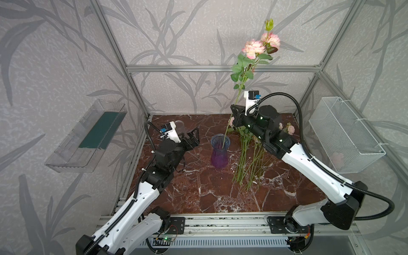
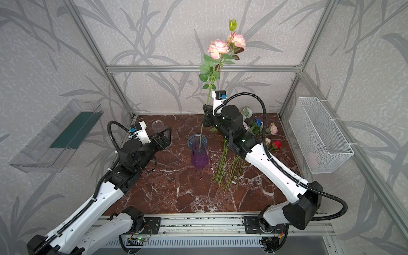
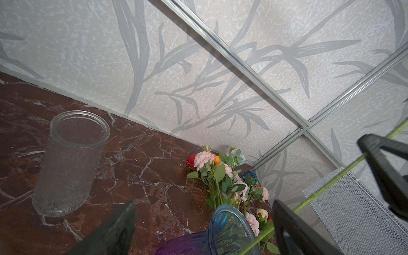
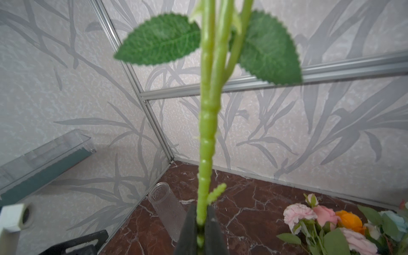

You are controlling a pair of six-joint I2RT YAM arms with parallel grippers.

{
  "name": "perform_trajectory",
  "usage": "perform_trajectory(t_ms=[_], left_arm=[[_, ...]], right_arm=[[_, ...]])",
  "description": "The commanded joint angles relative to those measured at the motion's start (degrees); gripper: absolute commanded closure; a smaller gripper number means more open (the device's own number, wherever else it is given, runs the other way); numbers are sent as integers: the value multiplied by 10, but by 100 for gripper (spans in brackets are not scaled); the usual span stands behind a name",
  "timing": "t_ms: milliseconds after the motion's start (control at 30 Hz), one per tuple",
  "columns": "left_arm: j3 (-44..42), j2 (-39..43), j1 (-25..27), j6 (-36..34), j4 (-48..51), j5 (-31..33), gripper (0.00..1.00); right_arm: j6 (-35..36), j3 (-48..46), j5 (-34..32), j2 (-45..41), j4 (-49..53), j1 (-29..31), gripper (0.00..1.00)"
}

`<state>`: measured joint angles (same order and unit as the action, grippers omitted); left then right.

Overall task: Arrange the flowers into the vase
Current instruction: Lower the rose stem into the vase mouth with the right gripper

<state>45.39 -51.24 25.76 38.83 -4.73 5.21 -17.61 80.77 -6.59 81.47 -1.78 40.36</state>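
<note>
Right wrist view: the right claw (image 4: 202,213) pinches the green stem of the pink flower (image 4: 207,132), its jaws pressed against either side, with the leaves just above; in both top views that stem runs down from the claw into the mouth of the purple vase (image 1: 219,152), which stands just below the claw, while the frilly pink heads rise high above it; how deep the stem end sits in the vase cannot be told; this flower is judged part-way in and not yet let go, and no other stem shows in the vase; behind the claw, under its own arm, the remaining flowers (image 2: 229,163) lie in a heap on the marble table (image 2: 187,194), with pink, blue, red, orange and pale turquoise heads toward the back wall; across the vase from the right claw, the left claw (image 2: 165,138) hovers with its jaws spread wide, holding nothing; beyond it a clear glass jar (image 3: 70,163) stands empty; by this showing nearly the whole job is left: release this stem, then bring over the heap.
</note>
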Motion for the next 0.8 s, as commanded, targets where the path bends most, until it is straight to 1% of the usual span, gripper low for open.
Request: perform_trajectory(t_ms=[0,200,333,767], left_arm=[[14,-7,-2,13,-8,-10,5],[16,-25,-2,20,-9,-28,5],[16,-31,-2,24,-9,-32,5],[17,-41,-2,31,-10,-45,5]], right_arm=[[-12,-46,-11,-1,-61,14,100],[-37,-103,-14,11,-83,22,100],[-51,-123,-13,15,-84,23,99],[-66,-148,-2,46,-87,32,93]])
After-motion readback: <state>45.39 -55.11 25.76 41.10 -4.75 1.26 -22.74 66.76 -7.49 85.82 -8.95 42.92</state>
